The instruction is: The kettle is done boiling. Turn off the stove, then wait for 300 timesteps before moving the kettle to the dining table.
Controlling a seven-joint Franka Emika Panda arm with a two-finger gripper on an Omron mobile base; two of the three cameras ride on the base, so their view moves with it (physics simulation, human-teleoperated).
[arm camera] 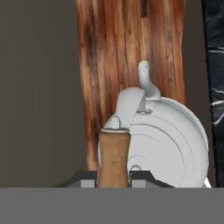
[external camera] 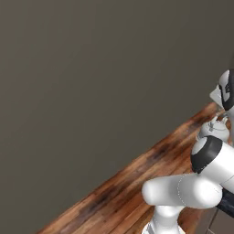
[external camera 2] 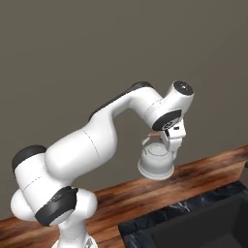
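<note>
Wooden grip of the kettle sits clamped between the gripper's two fingers, the pot hanging below the hand, above the plank floor and just short of the dining table edge. Carry it level (spout forward), clear the black marble rim, then lower gently. I count one kettle, one table, one arm.

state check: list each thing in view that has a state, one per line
kettle: lifted in the air above the wooden floor, hanging upright by its handle
kettle handle: tan wooden piece clamped between the fingers
end effector: shut on the kettle handle
dining table: black marble edge below and right of the kettle, not touching it
</note>
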